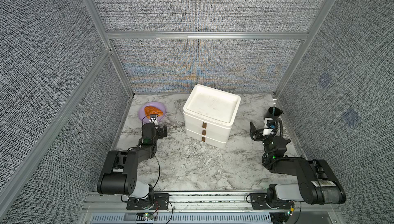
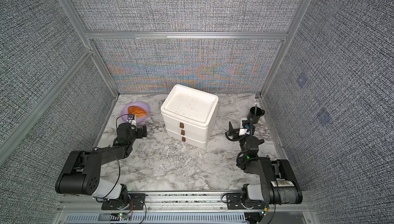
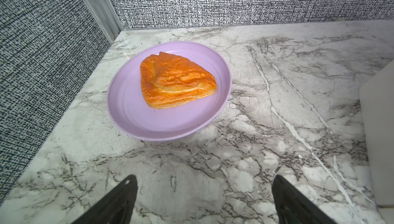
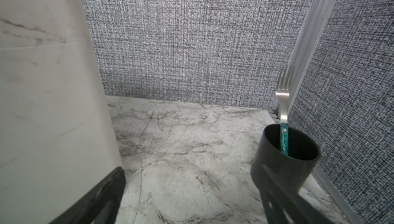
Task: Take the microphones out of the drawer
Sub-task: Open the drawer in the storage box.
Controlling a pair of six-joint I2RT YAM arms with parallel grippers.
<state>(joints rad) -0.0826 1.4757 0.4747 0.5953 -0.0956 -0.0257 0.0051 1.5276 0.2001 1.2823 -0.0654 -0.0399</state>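
Observation:
The white drawer unit stands at the middle back of the marble table, turned slightly. Its three drawers, each with a brown handle, are all shut. The microphone is hidden from every view. My left gripper hovers open over bare table to the left of the unit, facing a purple plate, with nothing between its fingers. To the right of the unit my right gripper is also open and empty. One of its fingers lies near the unit's side wall, the other by a black cup.
A purple plate with a golden pastry sits at the back left corner. At the back right wall stands a black cup holding a fork. Fabric walls enclose three sides.

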